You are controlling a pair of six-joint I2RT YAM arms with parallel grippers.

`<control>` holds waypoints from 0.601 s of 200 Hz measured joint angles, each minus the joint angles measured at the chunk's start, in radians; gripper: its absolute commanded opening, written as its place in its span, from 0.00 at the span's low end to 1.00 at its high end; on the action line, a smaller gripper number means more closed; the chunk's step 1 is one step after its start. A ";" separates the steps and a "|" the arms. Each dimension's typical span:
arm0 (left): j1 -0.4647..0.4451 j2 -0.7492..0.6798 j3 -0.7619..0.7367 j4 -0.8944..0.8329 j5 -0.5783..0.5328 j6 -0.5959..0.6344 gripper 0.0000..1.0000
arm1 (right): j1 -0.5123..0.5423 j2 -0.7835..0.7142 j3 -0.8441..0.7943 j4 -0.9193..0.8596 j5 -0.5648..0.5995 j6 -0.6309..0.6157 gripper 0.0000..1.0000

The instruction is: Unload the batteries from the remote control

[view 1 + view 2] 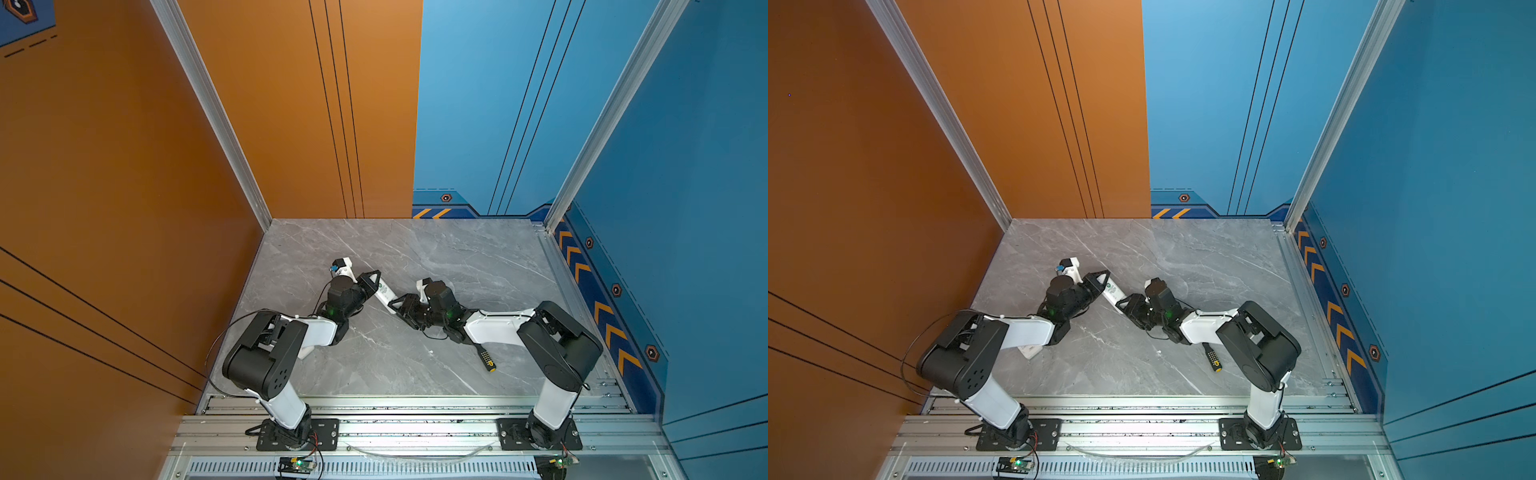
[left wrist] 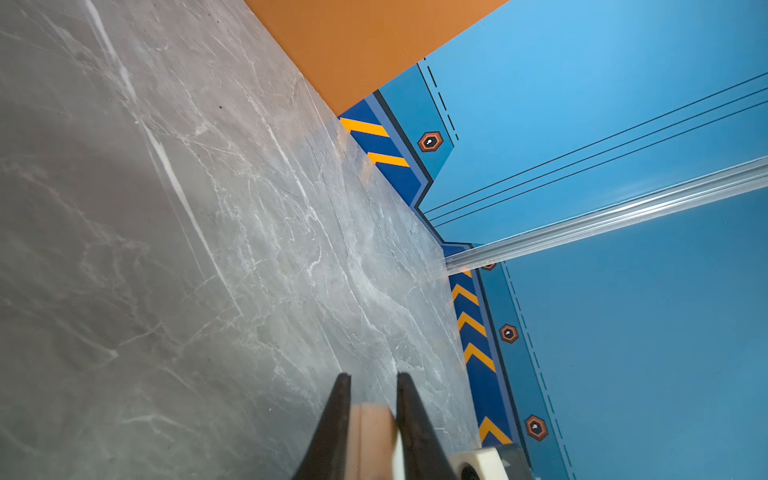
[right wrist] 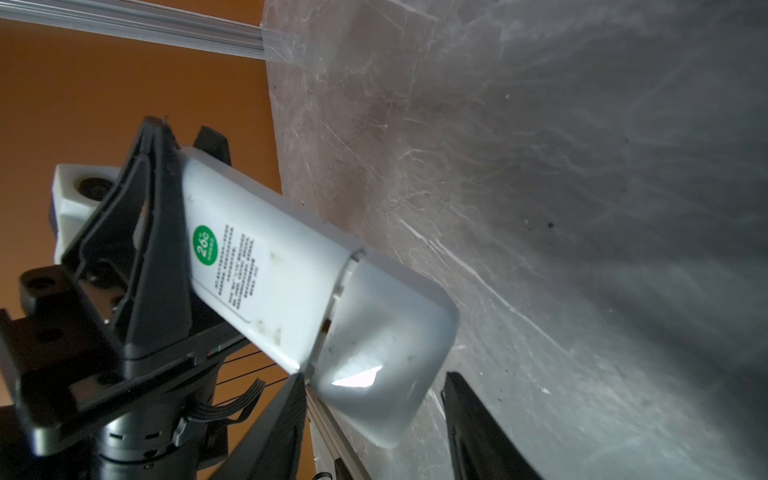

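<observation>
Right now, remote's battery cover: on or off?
On, apparently slid ajar: right wrist view shows the battery cover gapped from the remote at their seam.

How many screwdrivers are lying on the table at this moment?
1. The screwdriver lies on the table, its shaft end under the right arm, its black-and-yellow handle toward the near edge. Others may be hidden beneath the arms.

Your black-and-white left arm (image 1: 320,328) is bent at the elbow and reaches toward the middle of the grey marble table (image 1: 457,257), its black left gripper (image 1: 375,286) clamped across the white plastic remote control (image 1: 384,293). Your right arm (image 1: 494,324) mirrors it with the wrist low. The right gripper (image 1: 397,305) has its jaws parted on either side of the remote's free end, one finger (image 3: 469,415) clear of it.
</observation>
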 measured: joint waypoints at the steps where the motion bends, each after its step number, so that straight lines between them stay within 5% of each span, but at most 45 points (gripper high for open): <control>1: 0.000 0.000 0.000 0.000 0.000 0.000 0.00 | 0.000 0.000 0.000 0.000 0.000 0.000 0.54; 120: -0.001 -0.043 0.010 -0.079 0.013 0.058 0.00 | -0.005 -0.035 -0.029 0.015 0.017 0.023 0.40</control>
